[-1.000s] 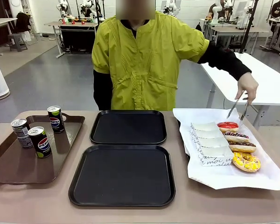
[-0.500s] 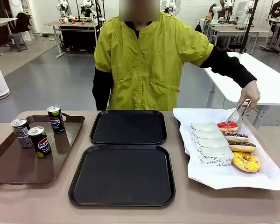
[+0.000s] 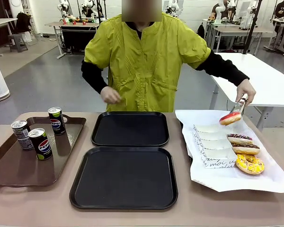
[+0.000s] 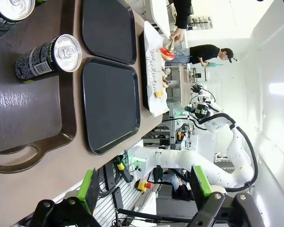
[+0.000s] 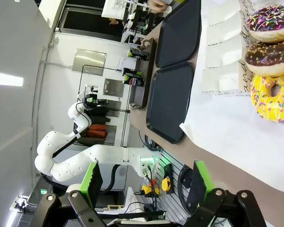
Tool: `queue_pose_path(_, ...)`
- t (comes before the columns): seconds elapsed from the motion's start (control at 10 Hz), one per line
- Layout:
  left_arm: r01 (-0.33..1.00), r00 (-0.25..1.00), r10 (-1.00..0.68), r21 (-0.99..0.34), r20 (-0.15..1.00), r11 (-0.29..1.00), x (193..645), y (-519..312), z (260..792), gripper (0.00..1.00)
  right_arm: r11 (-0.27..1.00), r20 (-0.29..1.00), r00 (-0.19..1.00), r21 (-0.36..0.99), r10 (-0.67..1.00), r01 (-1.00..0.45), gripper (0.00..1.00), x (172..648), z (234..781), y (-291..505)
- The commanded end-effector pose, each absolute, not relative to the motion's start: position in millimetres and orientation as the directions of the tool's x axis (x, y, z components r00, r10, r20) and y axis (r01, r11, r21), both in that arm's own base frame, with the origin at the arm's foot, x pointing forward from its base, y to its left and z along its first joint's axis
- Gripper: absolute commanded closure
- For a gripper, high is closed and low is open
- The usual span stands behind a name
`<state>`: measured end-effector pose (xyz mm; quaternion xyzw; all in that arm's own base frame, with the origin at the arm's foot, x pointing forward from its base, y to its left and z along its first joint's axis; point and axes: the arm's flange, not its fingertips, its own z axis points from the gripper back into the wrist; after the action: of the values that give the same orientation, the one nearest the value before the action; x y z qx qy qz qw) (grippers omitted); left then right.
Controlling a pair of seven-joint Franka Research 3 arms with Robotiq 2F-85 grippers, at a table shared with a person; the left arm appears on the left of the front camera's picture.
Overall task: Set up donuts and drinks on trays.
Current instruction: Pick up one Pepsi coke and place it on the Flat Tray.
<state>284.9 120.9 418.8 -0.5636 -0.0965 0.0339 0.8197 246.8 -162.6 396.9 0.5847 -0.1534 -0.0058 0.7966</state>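
Red-iced donut (image 3: 230,117) now up off paper (image 3: 274,179) in person's tongs (image 3: 240,105), frame right; far tray (image 3: 130,128) lies left of it. My R gripper (image 5: 146,182) nearer than L gripper (image 4: 143,187); both spread, empty.

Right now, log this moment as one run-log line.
person: tongs hold red donut above paper | black trays: unloaded | cans: three on brown tray | left gripper: open | right gripper: open

Matte black plastic trays (image 3: 130,128), shiny-topped metal cans (image 3: 40,143), white paper sheet (image 3: 227,182), glossy-iced donuts (image 3: 249,163)
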Motion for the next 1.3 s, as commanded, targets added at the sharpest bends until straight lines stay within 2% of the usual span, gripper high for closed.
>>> queue_pose_path(0.0,0.062,0.976,0.174,-0.935,0.130,0.350,287,123,419,0.00,0.301,0.261,0.946,0.933,-0.193,-0.196,0.00,250,398,-164)
queue_pose_path(0.1,0.053,0.979,0.164,-0.930,0.120,0.363,285,121,419,0.00,0.301,0.261,0.946,0.933,-0.193,-0.196,0.00,250,398,-164)
queue_pose_path(0.3,0.124,0.964,0.134,-0.838,0.228,0.532,288,100,460,0.00,0.301,0.261,0.946,0.933,-0.193,-0.196,0.00,250,398,-164)
queue_pose_path(0.5,0.101,0.972,0.082,-0.704,0.222,0.703,308,77,490,0.00,0.301,0.261,0.946,0.933,-0.193,-0.196,0.00,250,398,-164)
queue_pose_path(0.8,0.104,0.980,-0.029,-0.382,0.196,0.918,333,28,514,0.00,0.301,0.261,0.946,0.933,-0.193,-0.196,0.00,250,398,-164)
queue_pose_path(1.0,0.108,0.983,-0.072,-0.211,0.172,0.971,340,-13,520,0.00,0.301,0.261,0.946,0.933,-0.193,-0.196,0.00,250,398,-164)
queue_pose_path(1.2,0.099,0.983,-0.076,-0.132,0.167,0.986,358,-43,516,0.00,0.301,0.261,0.946,0.933,-0.193,-0.196,0.00,250,398,-164)
